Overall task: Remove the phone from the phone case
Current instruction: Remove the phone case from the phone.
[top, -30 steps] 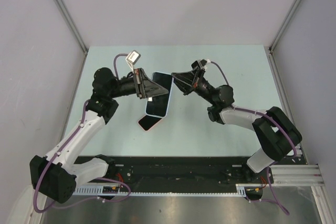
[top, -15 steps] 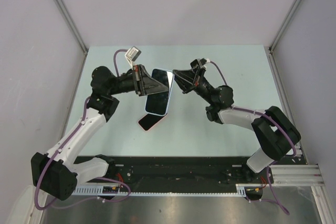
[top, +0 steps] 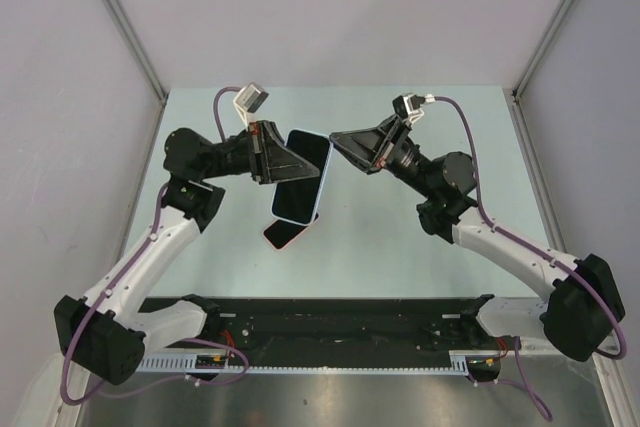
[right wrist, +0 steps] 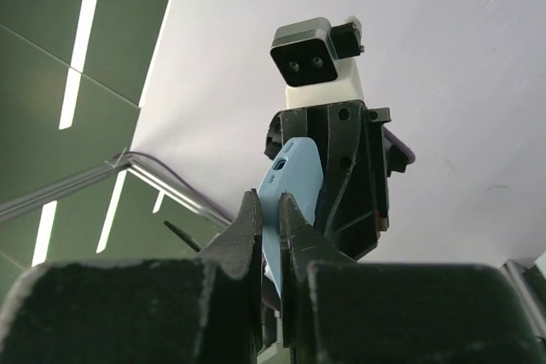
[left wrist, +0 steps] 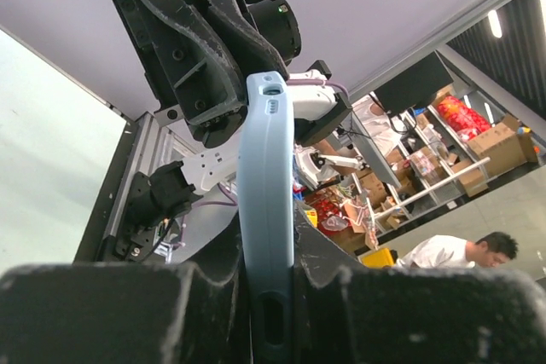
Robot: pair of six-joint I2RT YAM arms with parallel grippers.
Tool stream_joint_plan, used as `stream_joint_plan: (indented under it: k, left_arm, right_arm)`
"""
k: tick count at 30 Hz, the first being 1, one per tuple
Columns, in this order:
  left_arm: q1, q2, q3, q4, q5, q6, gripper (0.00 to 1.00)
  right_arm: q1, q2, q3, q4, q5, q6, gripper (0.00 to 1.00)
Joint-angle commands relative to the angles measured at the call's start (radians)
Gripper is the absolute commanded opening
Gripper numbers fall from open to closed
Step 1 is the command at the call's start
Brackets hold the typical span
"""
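The fingers (left wrist: 358, 304) of the left gripper (top: 290, 173) are closed on one long edge of the phone case (left wrist: 266, 176), which is pinched between the pads. The fingers (right wrist: 246, 232) of the right gripper (top: 335, 138) are likewise shut, with only a thin lip of the same pale blue case caught near its far right corner. The case is thus held by both arms, aloft over the middle of the table (top: 380, 237). A dark face is seen inside its rim; whether that is the phone cannot be told. A dark, pink-rimmed slab (top: 285, 235) lies on the table just under the near end, and may equally be the phone.

The right-hand pinch is judged the weak point: so little of the lip is gripped that it could be lost if the corner is peeled. If a phone is inside, it could be sprung out and dropped onto the slab below.

The long axis is laid from near-left to far-right, away from the bases, with the broad face turned up.
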State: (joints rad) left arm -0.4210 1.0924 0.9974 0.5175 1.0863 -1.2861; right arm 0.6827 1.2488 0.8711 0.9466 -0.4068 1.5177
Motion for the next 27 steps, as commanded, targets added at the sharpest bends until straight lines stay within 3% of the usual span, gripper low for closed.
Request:
stream_joint_plan:
  k: [1, 3, 7, 11, 20, 27]
  left_arm:
    - [-0.007, -0.057, 0.141, 0.303, -0.055, -0.082, 0.00]
    - [-0.009, -0.057, 0.156, 0.303, -0.058, -0.088, 0.00]
    - [-0.010, -0.063, 0.173, 0.363, -0.062, -0.128, 0.00]
    - [-0.010, -0.066, 0.208, 0.406, -0.072, -0.160, 0.00]
    - [-0.010, -0.088, 0.239, 0.374, -0.077, -0.118, 0.00]
    - [-0.010, -0.086, 0.247, 0.394, -0.077, -0.122, 0.00]
  right_arm:
    - [0.031, 0.041, -0.012, -0.385, -0.021, -0.204, 0.00]
    - [0.041, 0.037, 0.005, -0.479, 0.003, -0.270, 0.00]
    - [0.044, 0.075, 0.005, -0.474, -0.010, -0.258, 0.00]
    - [0.044, 0.161, -0.035, -0.213, -0.067, -0.113, 0.00]
    - [0.095, 0.313, -0.044, 0.076, -0.099, 0.099, 0.00]
    - [0.106, 0.313, -0.044, -0.011, -0.089, 0.044, 0.00]
